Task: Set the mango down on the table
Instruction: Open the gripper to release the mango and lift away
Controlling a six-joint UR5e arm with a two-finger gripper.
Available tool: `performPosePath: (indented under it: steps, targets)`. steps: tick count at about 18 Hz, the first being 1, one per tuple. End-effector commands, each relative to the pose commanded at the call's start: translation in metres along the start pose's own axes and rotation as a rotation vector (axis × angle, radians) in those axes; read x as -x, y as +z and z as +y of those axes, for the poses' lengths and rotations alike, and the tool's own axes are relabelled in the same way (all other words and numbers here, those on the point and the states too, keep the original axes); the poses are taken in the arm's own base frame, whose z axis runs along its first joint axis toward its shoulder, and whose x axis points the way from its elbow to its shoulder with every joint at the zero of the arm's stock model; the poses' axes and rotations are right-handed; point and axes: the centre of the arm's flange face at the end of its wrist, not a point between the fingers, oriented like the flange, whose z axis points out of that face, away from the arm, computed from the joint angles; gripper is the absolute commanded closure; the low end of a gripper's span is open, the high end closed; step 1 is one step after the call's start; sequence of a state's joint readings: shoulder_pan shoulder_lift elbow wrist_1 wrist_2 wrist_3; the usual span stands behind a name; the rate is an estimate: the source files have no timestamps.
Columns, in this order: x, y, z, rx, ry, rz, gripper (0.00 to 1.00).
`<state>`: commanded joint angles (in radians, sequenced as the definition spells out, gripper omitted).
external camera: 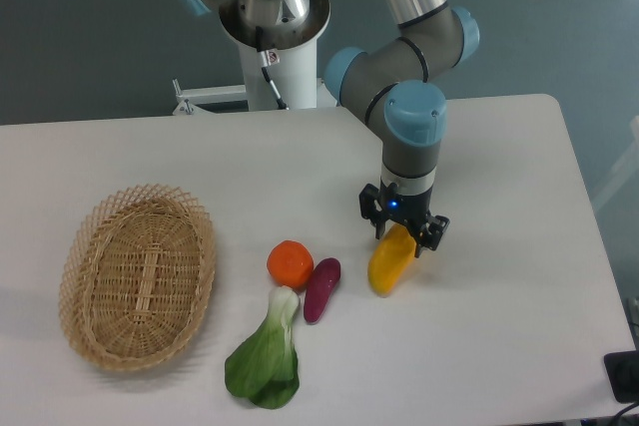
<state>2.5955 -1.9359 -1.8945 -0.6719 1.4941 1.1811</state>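
- The gripper (403, 231) hangs from the arm (411, 107), pointing straight down over the right-centre of the white worktop (519, 197)
- Its fingers (430, 233) are clenched on the upper end of the mango (388, 261), one dark finger showing on each side of the fruit
- The mango is yellow-orange and tilts down to the left; its lower end appears to rest on the worktop, though I cannot tell for sure that it touches
- Just left of the mango lies a small purple vegetable (321, 288), and touching that on its upper left sits a round orange fruit (291, 263)
- A leafy green vegetable (266, 361) lies below those two, its pale stem reaching up between them
- An oval wicker basket (137, 276) sits well apart on the left side of the worktop
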Motion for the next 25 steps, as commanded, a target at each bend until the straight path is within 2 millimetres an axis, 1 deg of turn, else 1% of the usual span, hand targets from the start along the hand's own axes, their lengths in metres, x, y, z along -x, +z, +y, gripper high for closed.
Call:
performPosePath:
  steps: [7,9,13,18,19,25]
  targets:
    - [0.016,-0.019,-0.003,-0.015,-0.001,-0.041,0.0]
    - [0.018,-0.028,-0.004,-0.019,0.003,-0.053,0.0]
    - [0.021,-0.032,0.0,-0.016,0.014,-0.058,0.0]
    - [0.022,-0.032,0.003,-0.009,0.079,-0.044,0.0]
    - [0.023,-0.035,0.005,-0.008,0.092,-0.046,0.0]
    - [0.023,-0.036,0.005,0.012,0.103,-0.054,0.0]
